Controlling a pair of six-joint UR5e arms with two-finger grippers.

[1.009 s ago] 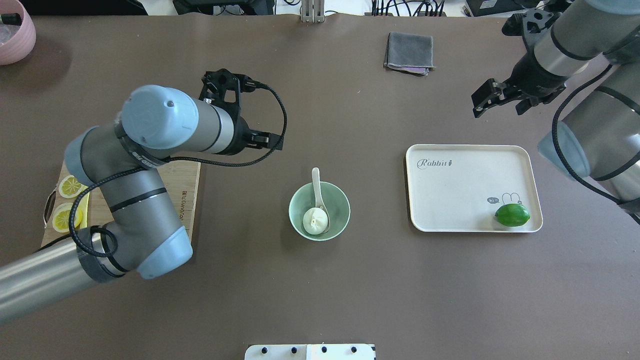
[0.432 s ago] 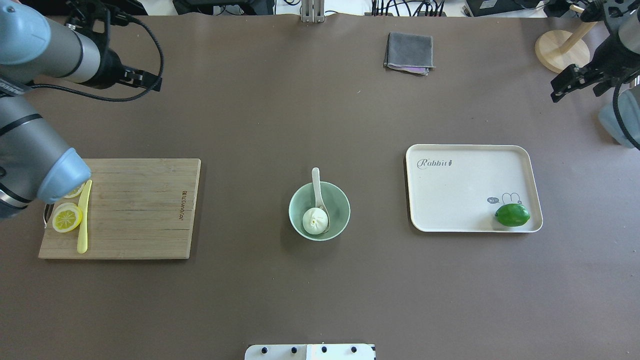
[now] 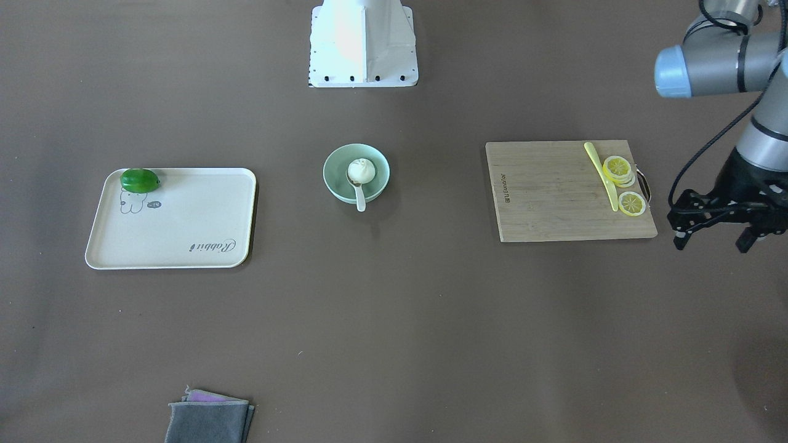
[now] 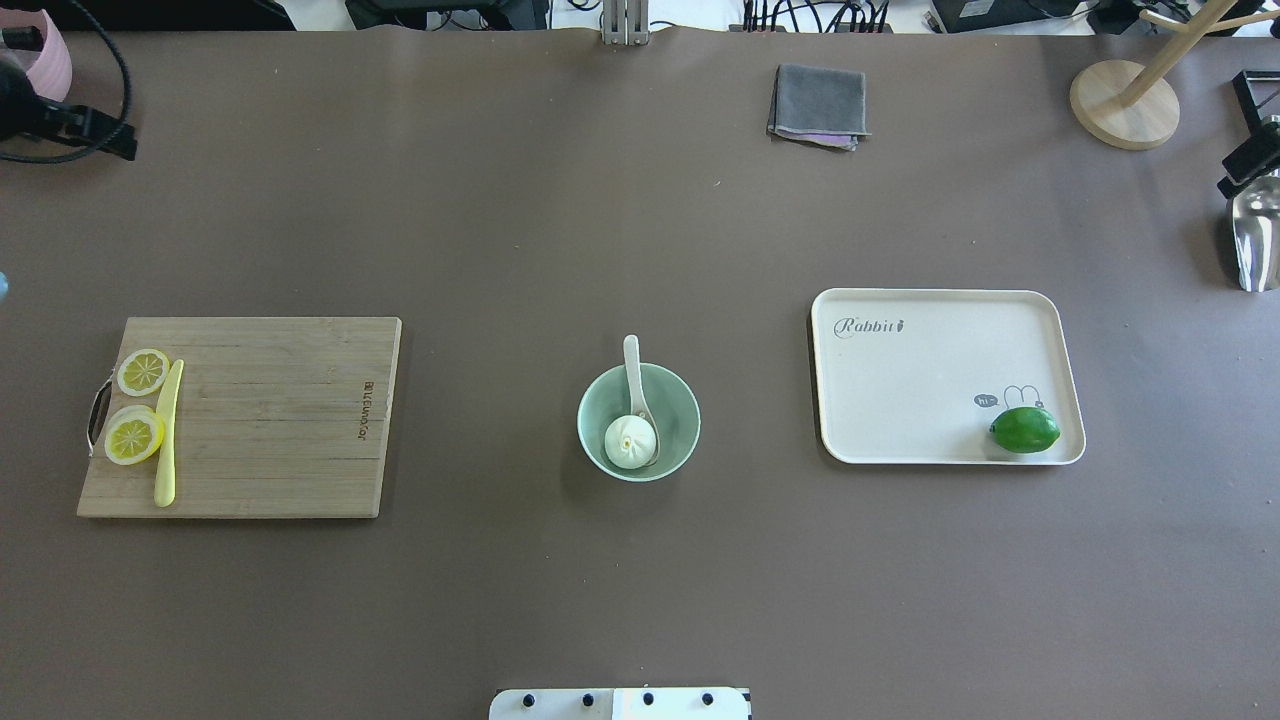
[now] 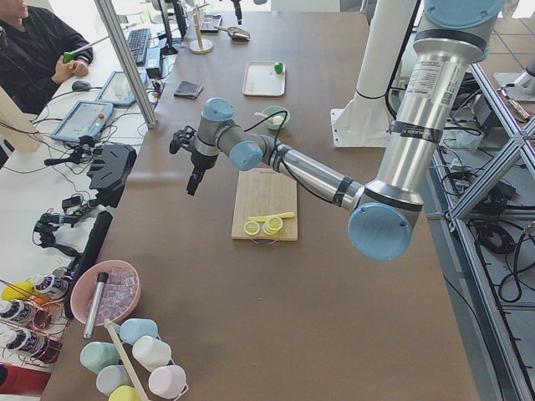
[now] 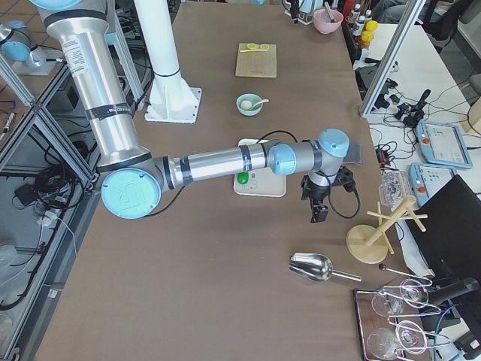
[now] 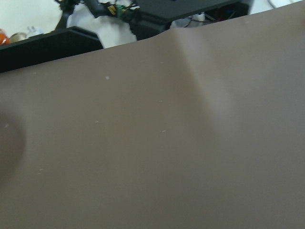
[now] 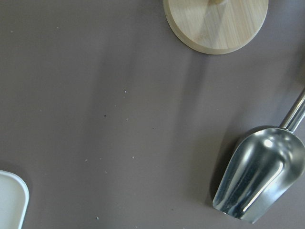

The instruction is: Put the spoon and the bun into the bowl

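The pale mint-green bowl [image 4: 683, 402] stands at the table's middle. The white bun [image 4: 630, 441] lies inside it. The white spoon [image 4: 631, 362] rests with its scoop in the bowl beside the bun and its handle over the far rim. In the front-facing view the bowl [image 3: 336, 184], bun [image 3: 361, 170] and spoon [image 3: 359, 200] show the same. My left gripper [image 3: 713, 241] hangs open and empty beyond the cutting board, far from the bowl. My right gripper [image 4: 1248, 160] shows only partly at the right edge; it is open.
A wooden cutting board [image 4: 280, 420] with lemon slices [image 4: 133, 438] and a yellow knife [image 4: 167, 435] lies left. A cream tray [image 4: 930, 380] with a lime [image 4: 1024, 429] lies right. A grey cloth [image 4: 818, 105], wooden stand base [image 4: 1123, 103] and metal scoop [image 4: 1255, 235] lie far back and right.
Both arms have swung outward, away from the bowl, the left to the far left edge and the right to the far right edge. Bowl, bun and spoon have not moved.
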